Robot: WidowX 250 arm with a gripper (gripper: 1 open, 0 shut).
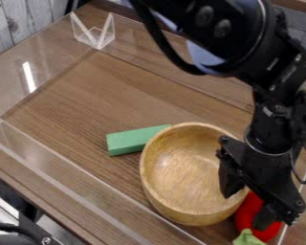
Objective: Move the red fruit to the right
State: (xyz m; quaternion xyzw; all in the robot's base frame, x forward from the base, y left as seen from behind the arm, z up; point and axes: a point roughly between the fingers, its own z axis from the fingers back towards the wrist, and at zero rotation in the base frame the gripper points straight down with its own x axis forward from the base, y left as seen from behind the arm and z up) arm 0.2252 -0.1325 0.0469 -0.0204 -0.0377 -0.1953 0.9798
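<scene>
Wood-grain tabletop (104, 91) fills the camera's view, edged at the left and near sides by a low clear plastic wall (28, 144). A small clear angled stand (92, 29) sits at the far left corner, well apart from everything else. Toward the middle, a flat green block (138, 140) lies on the wood, its right end just beside the rim of a round wooden bowl (187, 172); whether the two touch cannot be told. The bowl stands upright, its inside in plain sight.

At the bowl's right edge, the black robot arm (232, 48) sweeps in from the top of the frame and bends down to the gripper (260, 209), which hangs low at the table's near right corner, overlapping the bowl's rim as seen from this angle. Its dark fingers (233, 177) point down on either side of the red fruit (254, 212), a small bright red shape with a patch of green (245, 237) showing below it at the bottom edge of the frame. The fruit sits just right of the bowl, outside it, and is largely hidden by the gripper. The jaws appear open around the fruit, with red showing between the two fingers. The fruit rests on the table.
</scene>
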